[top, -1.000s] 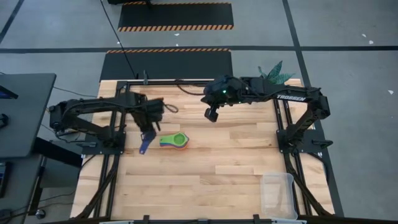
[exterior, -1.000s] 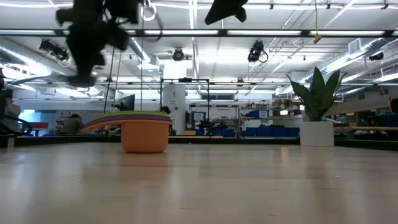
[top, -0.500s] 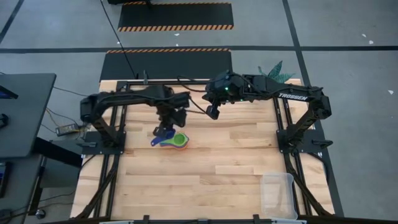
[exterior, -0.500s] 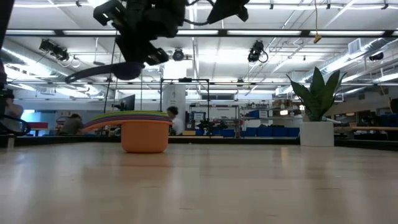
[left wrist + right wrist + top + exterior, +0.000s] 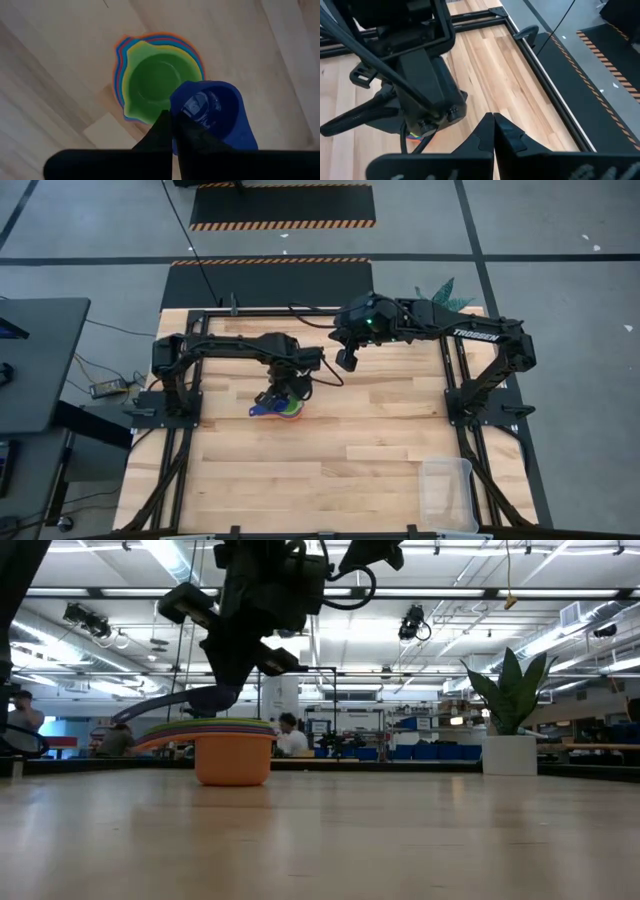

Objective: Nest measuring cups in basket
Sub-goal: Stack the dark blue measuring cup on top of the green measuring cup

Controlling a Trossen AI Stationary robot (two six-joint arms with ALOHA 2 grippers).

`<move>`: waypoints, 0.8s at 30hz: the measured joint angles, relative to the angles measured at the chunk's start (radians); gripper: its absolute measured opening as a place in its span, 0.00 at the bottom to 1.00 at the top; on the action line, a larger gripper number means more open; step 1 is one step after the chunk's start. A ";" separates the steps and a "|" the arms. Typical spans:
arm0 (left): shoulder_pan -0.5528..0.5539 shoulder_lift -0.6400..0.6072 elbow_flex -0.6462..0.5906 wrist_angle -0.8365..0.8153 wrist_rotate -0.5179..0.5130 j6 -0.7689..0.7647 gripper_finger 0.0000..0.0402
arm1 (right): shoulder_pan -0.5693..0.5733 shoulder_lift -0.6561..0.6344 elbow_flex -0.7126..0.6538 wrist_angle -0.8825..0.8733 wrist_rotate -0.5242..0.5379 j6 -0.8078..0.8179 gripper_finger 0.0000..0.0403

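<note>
Left gripper (image 5: 281, 394) at centre-left of the high view, directly over the stack of nested cups (image 5: 290, 407), fingers clamped on the rim of a dark blue cup (image 5: 262, 410), its handle protruding toward the left of the frame. Same dark blue cup (image 5: 215, 117) in the left wrist view: bowl hanging open side up beside and partly over the green cup (image 5: 155, 85), the innermost of the stack, with yellow, light blue and red-orange rims ringing it. Fingers (image 5: 165, 135) pressed together there on the cup's near edge.

Low view, left of centre: stack (image 5: 232, 750) as an orange bowl standing on the table (image 5: 400, 840) with coloured rims and handles layered on top; dark blue cup (image 5: 205, 698) held just above those rims, clear of them, handle slanting down to the left. Gap between held cup and stack visible only here.

Right gripper (image 5: 345, 358) raised at upper centre of the high view, well apart from the stack, fingers closed together on nothing in the right wrist view (image 5: 492, 131), the left arm's wrist filling the upper left of that frame.

Basket (image 5: 447, 492) at the lower right corner of the table, well apart from both grippers, no cup inside. Plant (image 5: 508, 720) in a white pot at right of the low view.
</note>
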 joint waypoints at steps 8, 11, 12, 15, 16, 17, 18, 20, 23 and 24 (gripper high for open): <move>-0.001 0.001 0.000 0.030 0.002 0.023 0.01 | 0.000 0.000 0.000 -0.001 0.000 -0.010 0.01; -0.001 0.001 0.000 0.033 0.002 0.024 0.04 | 0.000 0.000 0.000 -0.001 0.000 -0.010 0.01; -0.001 0.001 0.000 0.037 0.000 0.024 0.05 | 0.000 0.000 0.000 -0.001 0.000 -0.010 0.01; -0.001 0.001 0.000 0.039 -0.006 0.024 0.09 | 0.000 0.000 0.000 -0.001 0.000 -0.010 0.01; -0.001 0.001 0.000 0.040 -0.007 0.022 0.11 | 0.000 0.000 0.000 -0.002 0.000 -0.010 0.01; -0.001 0.001 0.000 0.040 -0.007 0.017 0.12 | 0.000 0.000 0.000 -0.002 0.000 -0.010 0.01; -0.001 0.001 0.000 0.040 -0.007 0.007 0.13 | 0.000 0.000 0.000 -0.002 0.000 -0.010 0.01; -0.001 0.001 0.000 0.042 -0.007 -0.002 0.15 | 0.000 0.000 0.000 -0.001 0.000 -0.010 0.01; -0.001 0.001 0.000 0.042 -0.007 -0.002 0.18 | 0.000 0.000 0.000 -0.002 0.000 -0.010 0.01; -0.001 0.001 0.000 0.042 -0.008 -0.003 0.19 | 0.000 0.000 0.000 -0.002 0.000 -0.010 0.01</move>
